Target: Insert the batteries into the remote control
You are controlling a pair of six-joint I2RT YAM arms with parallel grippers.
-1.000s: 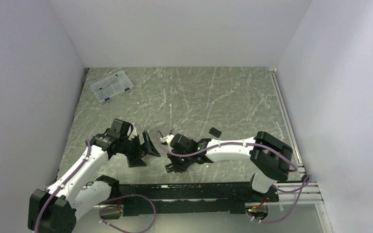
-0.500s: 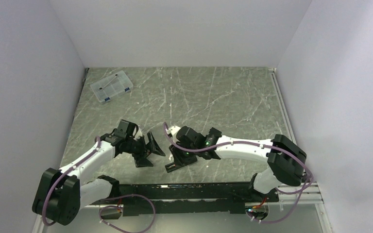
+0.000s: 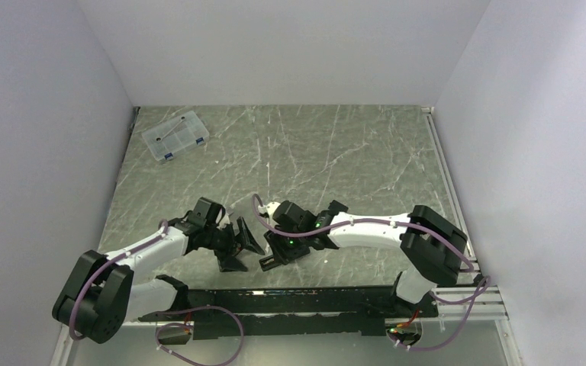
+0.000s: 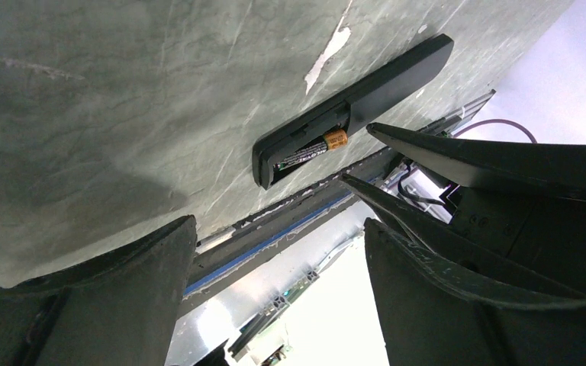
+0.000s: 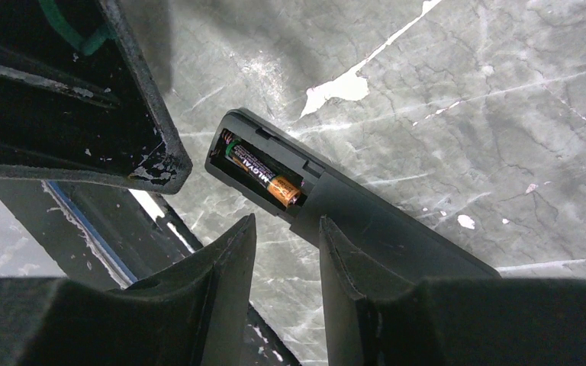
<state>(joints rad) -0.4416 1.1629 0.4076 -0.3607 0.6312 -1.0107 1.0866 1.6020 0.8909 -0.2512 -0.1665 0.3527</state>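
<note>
The marbled table (image 3: 351,152) bears the remote control (image 5: 397,221) and a clear box (image 3: 175,136).

You are looking at a grey-green, white-veined marbled tabletop (image 3: 351,145) that is lying under soft, even light, with plain white walls (image 3: 290,46) closing it in at the back and on both sides, and a metal rail (image 3: 445,175) running along its right edge.

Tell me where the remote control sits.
Top view: the remote control lies flat on the table by the near edge, left of centre, beside the left hand and just under the right hand.
</note>
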